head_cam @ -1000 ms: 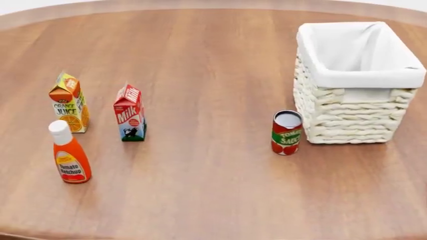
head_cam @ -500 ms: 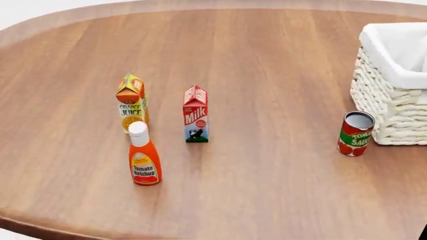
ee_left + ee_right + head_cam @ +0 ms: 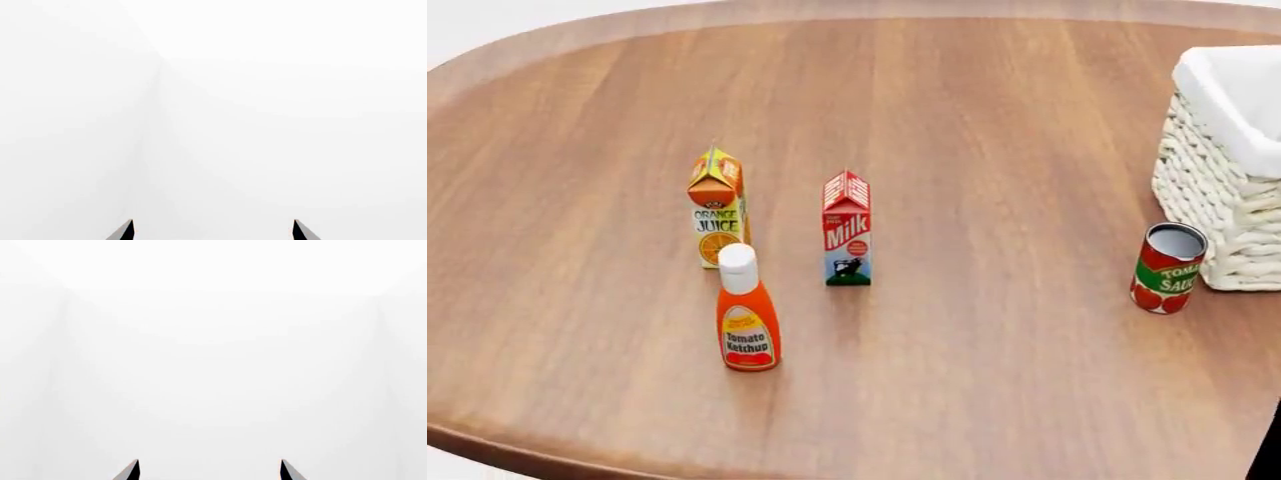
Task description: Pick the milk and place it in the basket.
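Apparently untouched, the milk carton (image 3: 847, 228) stands upright on the desk (image 3: 988, 120), well apart from the wicker basket (image 3: 1222, 190), because both jaws are released and grasp nothing.

Your head view is bright, evenly lit and sharp edge to edge; the table (image 3: 961, 120) shows soft sheen and only faint shadows. Both wrist views are washed out to near-uniform white.
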Robot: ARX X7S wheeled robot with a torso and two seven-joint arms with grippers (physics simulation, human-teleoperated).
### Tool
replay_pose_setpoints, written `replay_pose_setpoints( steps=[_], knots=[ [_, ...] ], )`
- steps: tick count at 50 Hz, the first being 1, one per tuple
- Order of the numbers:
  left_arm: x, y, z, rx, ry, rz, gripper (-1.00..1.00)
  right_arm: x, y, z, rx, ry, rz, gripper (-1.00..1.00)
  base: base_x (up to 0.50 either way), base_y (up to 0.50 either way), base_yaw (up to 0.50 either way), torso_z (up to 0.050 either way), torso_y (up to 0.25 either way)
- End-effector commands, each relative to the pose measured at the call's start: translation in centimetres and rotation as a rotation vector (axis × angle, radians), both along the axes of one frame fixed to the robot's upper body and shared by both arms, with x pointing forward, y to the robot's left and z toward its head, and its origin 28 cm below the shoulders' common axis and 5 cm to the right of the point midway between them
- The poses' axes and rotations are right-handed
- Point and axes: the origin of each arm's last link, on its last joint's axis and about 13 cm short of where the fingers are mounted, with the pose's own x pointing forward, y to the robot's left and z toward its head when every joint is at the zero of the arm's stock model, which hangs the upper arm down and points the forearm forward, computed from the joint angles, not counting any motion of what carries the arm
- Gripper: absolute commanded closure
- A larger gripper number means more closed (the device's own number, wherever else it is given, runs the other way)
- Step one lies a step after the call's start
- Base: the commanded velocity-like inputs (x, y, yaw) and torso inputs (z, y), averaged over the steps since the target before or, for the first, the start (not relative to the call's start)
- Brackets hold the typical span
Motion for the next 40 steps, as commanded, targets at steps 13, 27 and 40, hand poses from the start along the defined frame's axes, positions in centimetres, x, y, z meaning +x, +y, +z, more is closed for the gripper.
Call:
replay_pose_setpoints(
  steps=[13, 27, 40],
  knots=[
    [-0.22, 0.31, -0.06, 0.006, -0.008, 0.020, -1.00, -0.40, -0.18, -0.15, -0.011, -0.021, 0.022, -1.00, 0.13, -0.07, 0.00, 0.000, 0.000],
    [-0.23, 0.35, -0.08, 0.006, -0.008, 0.024, -1.00, -0.30, -0.10, -0.32, -0.019, -0.014, 0.030, -1.00, 0.34, -0.35, 0.00, 0.000, 0.000],
    [-0.26, 0.38, -0.05, 0.006, -0.011, 0.024, -1.00, -0.31, 0.03, -0.50, -0.045, -0.009, 0.041, -1.00, 0.47, -0.18, 0.00, 0.000, 0.000]
  ],
)
